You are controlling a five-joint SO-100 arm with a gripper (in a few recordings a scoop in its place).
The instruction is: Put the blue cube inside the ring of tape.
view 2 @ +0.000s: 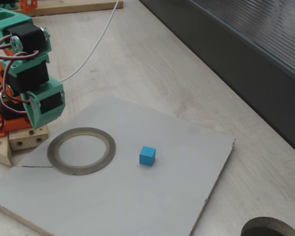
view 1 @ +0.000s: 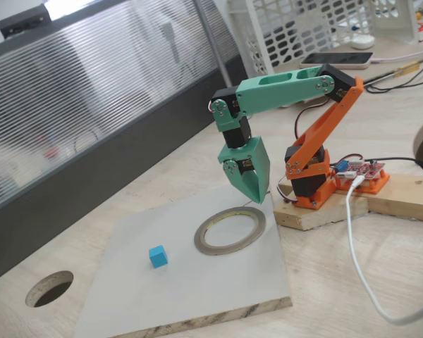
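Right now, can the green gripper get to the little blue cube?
Probably yes. The blue cube sits alone on the grey board, beside the ring of tape, with nothing over it or between it and the gripper, which hangs above the ring's far edge. Reach itself is a guess.

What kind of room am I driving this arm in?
Probably a hobby or lab workbench: a light wooden desk, a bare red circuit board with loose cables, white plastic crates behind.

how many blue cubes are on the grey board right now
1. The blue cube sits on the grey board, outside the ring of tape and apart from it. The gripper hangs above the ring's far edge. Both fixed views show it; nothing seems hidden.
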